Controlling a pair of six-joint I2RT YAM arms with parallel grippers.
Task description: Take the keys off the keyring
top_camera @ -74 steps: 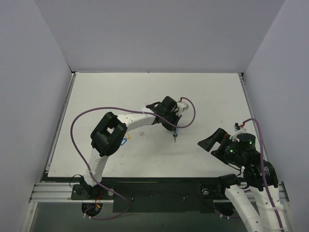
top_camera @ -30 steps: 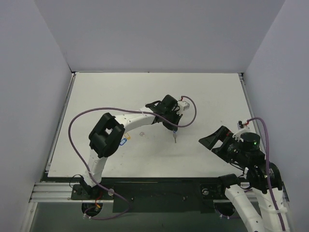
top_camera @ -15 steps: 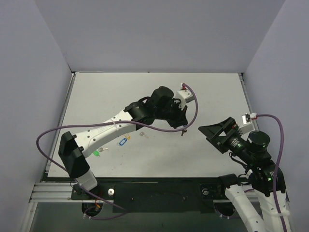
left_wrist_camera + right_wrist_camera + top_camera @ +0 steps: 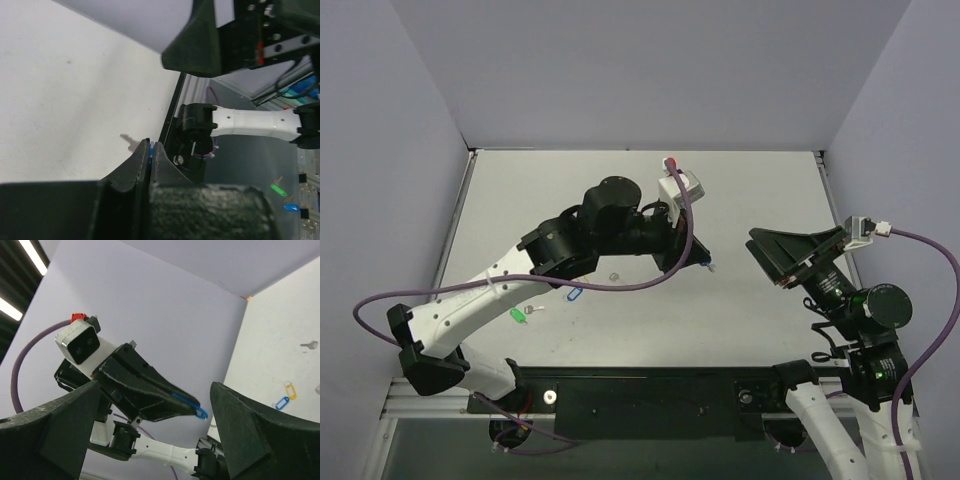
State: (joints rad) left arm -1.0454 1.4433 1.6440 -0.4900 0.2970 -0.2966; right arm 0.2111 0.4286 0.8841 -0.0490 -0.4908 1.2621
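My left gripper (image 4: 704, 262) is raised above the table and shut on a blue tag (image 4: 151, 149). A small silvery key (image 4: 129, 142) sticks out past its fingertips. In the right wrist view the blue tag's eyelet end (image 4: 199, 413) pokes out of the left gripper's tips. My right gripper (image 4: 766, 260) is open wide and empty, facing the left gripper from the right, a short way apart. I cannot make out a keyring between them.
On the table lie another blue tag (image 4: 575, 294), a green tag (image 4: 517, 316) with its key, and a small pale piece (image 4: 613, 276). The right wrist view shows a loose key (image 4: 310, 345), a yellow tag (image 4: 289, 388) and a blue tag (image 4: 282, 402).
My left arm has lifted off the table and swung right with the blue tag and key. My right gripper has risen and turned, open, toward the left gripper.
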